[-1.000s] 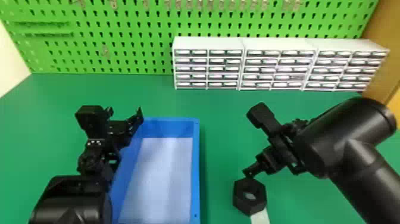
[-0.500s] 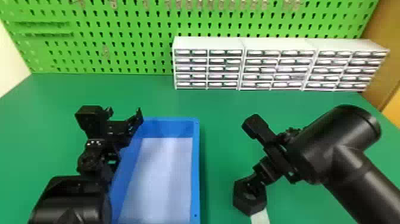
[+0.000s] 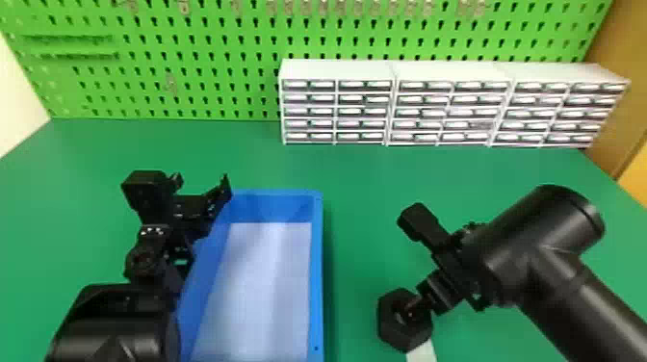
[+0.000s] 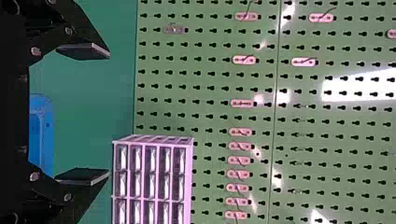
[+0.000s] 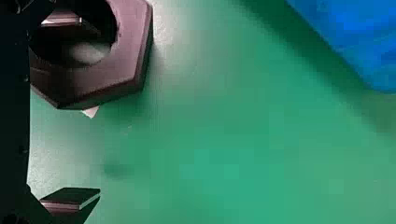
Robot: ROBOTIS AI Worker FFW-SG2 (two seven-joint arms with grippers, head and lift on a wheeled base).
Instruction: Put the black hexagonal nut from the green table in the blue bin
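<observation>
Green table (image 3: 358,192) runs back to a perforated green pegboard (image 3: 202,29), the setting for a two-armed robot at work. At the right, the right gripper (image 3: 440,291) reaches down with its jaws parted, seen in the right wrist view with one finger (image 5: 70,197) outside the black hexagonal nut (image 3: 415,329) and the other at its central hole. That second finger appears to dip into the opening, though the dark parts blend together there. The jaws are not closed on the nut, which lies flat on the table toward the robot's side, over a pale strip (image 3: 421,353) that pokes out from beneath it.

Left of the nut and apart from it sits a blue bin (image 3: 316,289), its floor (image 3: 260,289) whitish and bare. By the bin's far left corner is the left gripper (image 3: 202,187), its jaws wide apart with nothing between them, facing the pegboard in the left wrist view. Three white drawer units (image 3: 337,70) stand side by side at the back of the table, each with rows of small drawers, while metal hooks (image 3: 183,6) line the pegboard above.
</observation>
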